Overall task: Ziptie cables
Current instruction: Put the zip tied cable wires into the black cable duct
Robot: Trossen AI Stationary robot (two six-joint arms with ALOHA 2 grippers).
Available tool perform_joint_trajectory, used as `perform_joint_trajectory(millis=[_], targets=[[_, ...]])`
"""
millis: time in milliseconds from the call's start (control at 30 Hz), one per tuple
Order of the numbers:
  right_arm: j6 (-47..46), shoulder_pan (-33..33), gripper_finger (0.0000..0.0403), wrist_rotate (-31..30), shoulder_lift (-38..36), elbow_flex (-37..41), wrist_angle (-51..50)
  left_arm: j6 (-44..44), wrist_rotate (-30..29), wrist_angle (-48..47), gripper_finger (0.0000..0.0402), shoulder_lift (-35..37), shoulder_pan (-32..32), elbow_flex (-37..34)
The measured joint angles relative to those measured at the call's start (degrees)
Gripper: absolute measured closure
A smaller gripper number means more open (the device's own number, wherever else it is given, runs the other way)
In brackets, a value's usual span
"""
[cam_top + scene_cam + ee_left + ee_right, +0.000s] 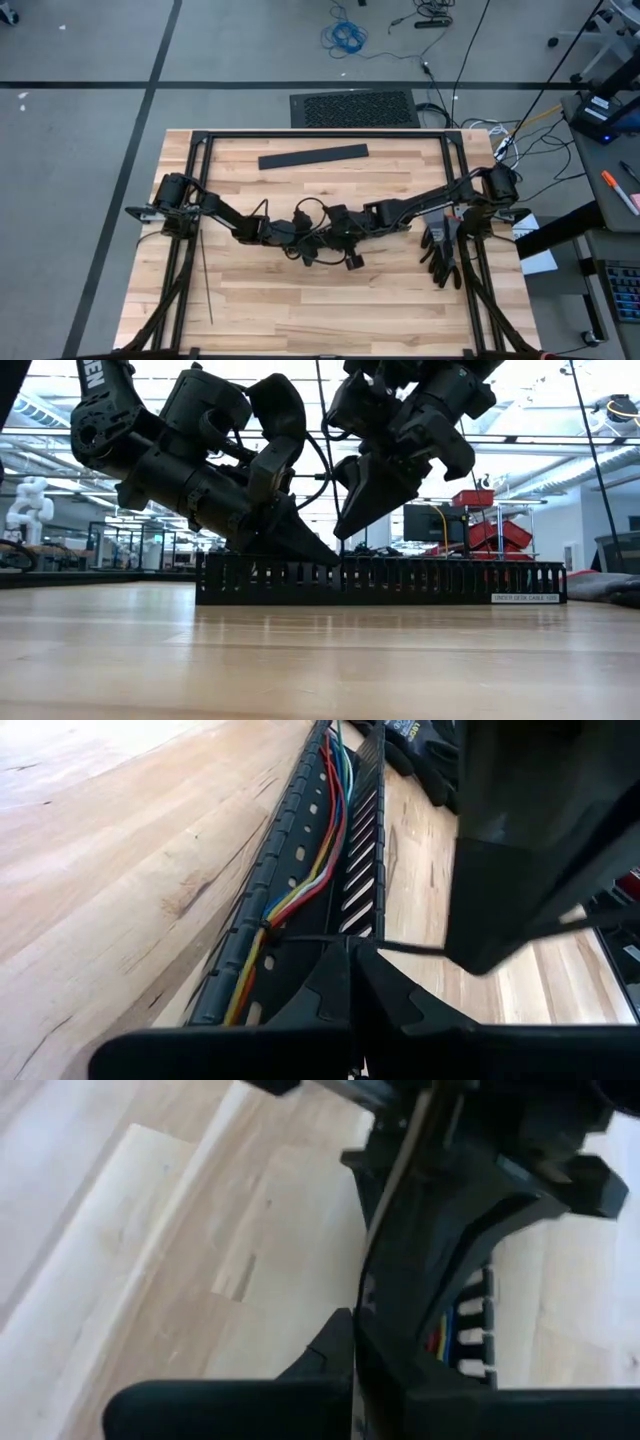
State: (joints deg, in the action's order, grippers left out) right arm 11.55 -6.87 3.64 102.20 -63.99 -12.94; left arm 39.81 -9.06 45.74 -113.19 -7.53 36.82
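The cables [300, 880], thin red, yellow, blue and white wires, lie along the inside of a long black slotted duct [365, 840] on the wooden table. A thin dark ziptie [300, 934] loops around them near the duct's near end. My left gripper [352, 955] is shut at the duct's top edge [322, 555]. My right gripper [345, 532] is shut just beside it, tilted steeply down. In the high view both grippers meet mid-table: left [298, 238], right [322, 238]. A spare ziptie lies flat on the table at the left. My left gripper has the ziptie [335, 937] between its shut fingertips, right beside the loop around the cables; the fingers slant down from the table's left. My right gripper takes the ziptie's free tail [440, 951] at its fingertip [470, 955], from above; the tail runs straight between the two grippers.
A flat black bar [313, 157] lies near the table's far edge. Black gloves [445, 255] lie at the right, past the duct's far end [400, 735]. Bare wood [330, 310] stretches toward the near edge.
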Motion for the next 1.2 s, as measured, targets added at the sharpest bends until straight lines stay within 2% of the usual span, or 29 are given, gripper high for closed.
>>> perform_joint_trajectory(millis=[167, 567, 1000, 1200], targets=[[-0.4, 0.0, 0.0403, 4.1, 2.7, 0.0, 3.3, 0.2, -0.1, 0.0, 0.0398, 0.0, 0.0, 0.0], [-2.5, -0.8, 0.0396, 4.0, 3.7, 0.0, 1.8, -0.1, -0.5, 0.2, 0.0398, 0.0, 0.0, 0.0], [-4.4, -0.3, 0.0308, 2.2, 0.4, 0.0, -0.1, -0.2, -0.8, 1.4, 0.0397, -0.3, -0.7, 0.0], [-4.5, -0.3, 0.0281, 2.1, 0.5, 0.0, -0.9, -0.2, -0.7, 1.4, 0.0396, -0.3, -0.7, 0.0]])
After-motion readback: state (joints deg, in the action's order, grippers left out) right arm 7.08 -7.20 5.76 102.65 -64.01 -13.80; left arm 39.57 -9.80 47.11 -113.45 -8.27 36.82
